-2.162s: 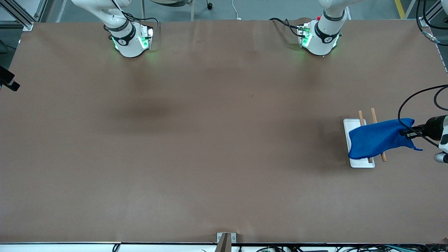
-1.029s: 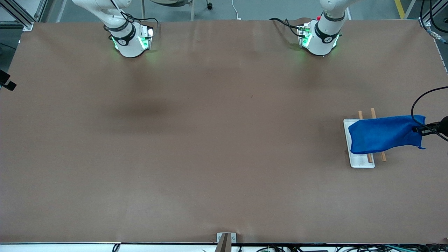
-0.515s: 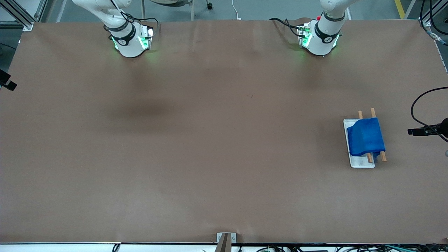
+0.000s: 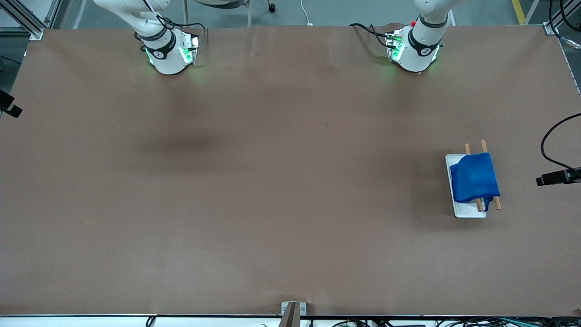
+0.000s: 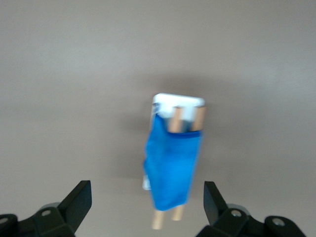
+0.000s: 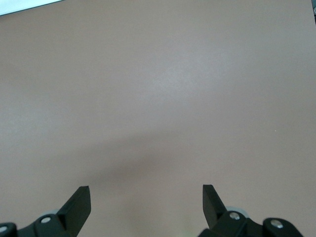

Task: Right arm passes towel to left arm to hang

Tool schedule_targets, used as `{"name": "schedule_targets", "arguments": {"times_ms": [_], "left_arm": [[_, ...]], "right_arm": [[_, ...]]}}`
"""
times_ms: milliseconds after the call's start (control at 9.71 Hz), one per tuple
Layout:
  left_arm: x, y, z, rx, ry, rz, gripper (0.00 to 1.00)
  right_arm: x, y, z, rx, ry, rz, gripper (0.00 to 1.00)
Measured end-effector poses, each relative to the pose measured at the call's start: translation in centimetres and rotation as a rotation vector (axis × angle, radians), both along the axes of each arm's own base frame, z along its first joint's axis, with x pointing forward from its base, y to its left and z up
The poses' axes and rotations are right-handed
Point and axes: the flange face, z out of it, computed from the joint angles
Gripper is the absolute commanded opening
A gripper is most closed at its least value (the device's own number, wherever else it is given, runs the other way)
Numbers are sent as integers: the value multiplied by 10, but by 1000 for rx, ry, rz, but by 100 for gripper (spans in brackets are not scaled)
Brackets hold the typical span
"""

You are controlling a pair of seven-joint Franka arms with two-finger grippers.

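The blue towel (image 4: 474, 177) hangs folded over two wooden rods (image 4: 484, 147) of a small rack with a white base (image 4: 467, 212), toward the left arm's end of the table. My left gripper (image 4: 544, 180) is open and empty, off the rack at the table's edge. In the left wrist view the towel (image 5: 173, 163) and rods (image 5: 174, 119) lie clear of the open left gripper (image 5: 146, 191). My right gripper (image 6: 146, 193) is open and empty over bare table. The right arm waits; only its base (image 4: 168, 52) and a dark part of its gripper show in the front view.
The brown table (image 4: 281, 181) is bare around the rack. The left arm's base (image 4: 415, 47) stands by the robots' edge. A black cable (image 4: 551, 141) loops above the left gripper. A dark piece (image 4: 9, 105) sticks in at the right arm's end.
My left gripper let go of the towel. The cloth dropped and now hangs over the rods. The gripper drew back toward the table's edge.
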Motion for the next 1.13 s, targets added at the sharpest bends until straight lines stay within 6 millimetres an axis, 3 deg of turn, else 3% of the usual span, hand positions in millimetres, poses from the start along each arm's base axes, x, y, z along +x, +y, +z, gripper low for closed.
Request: {"name": "schedule_targets", "arguments": {"times_ms": [206, 515, 824, 1132], "left_arm": [[-8, -56, 57, 7, -75, -21, 100], [-35, -88, 126, 51, -160, -170, 100], [-61, -122, 166, 75, -178, -208, 100], [-81, -166, 171, 62, -136, -199, 100]], "right_arm": [[0, 0, 0, 0, 0, 1, 100], [0, 1, 0, 0, 1, 2, 100], [0, 1, 0, 0, 1, 2, 100], [0, 1, 0, 0, 1, 2, 100]]}}
